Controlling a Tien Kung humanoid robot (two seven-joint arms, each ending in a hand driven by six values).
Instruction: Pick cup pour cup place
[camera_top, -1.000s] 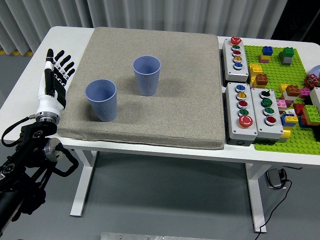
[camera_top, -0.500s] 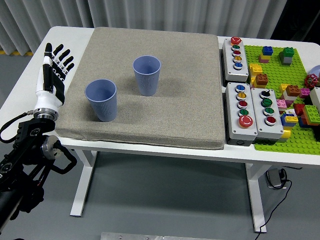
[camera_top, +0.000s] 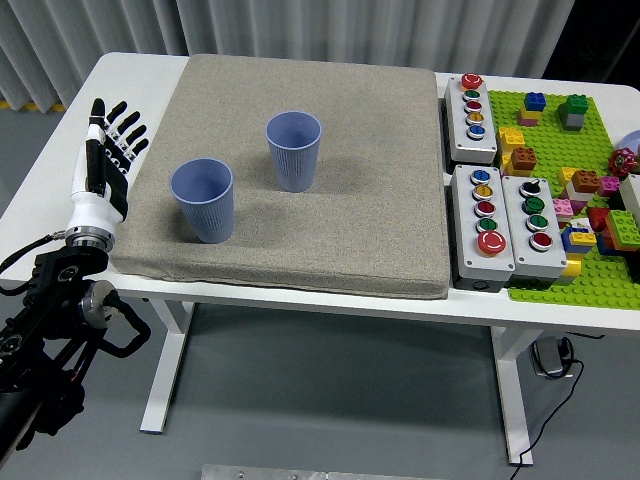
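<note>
Two blue ribbed cups stand upright on a grey mat (camera_top: 340, 210). The nearer cup (camera_top: 203, 200) is at the mat's left. The farther cup (camera_top: 294, 150) stands behind it and to its right. My left hand (camera_top: 107, 150) hovers over the table's left edge, left of the nearer cup and apart from it. Its fingers are straight and spread, holding nothing. I cannot see inside either cup well enough to tell what it holds. My right hand is out of view.
Three grey button boxes (camera_top: 497, 205) lie right of the mat. A green baseplate (camera_top: 560, 260) with several coloured bricks fills the table's right end. The white table's near edge (camera_top: 300, 300) runs just below the mat.
My left hand has stayed in nearly the same place at the table's left edge. The cups have not moved.
</note>
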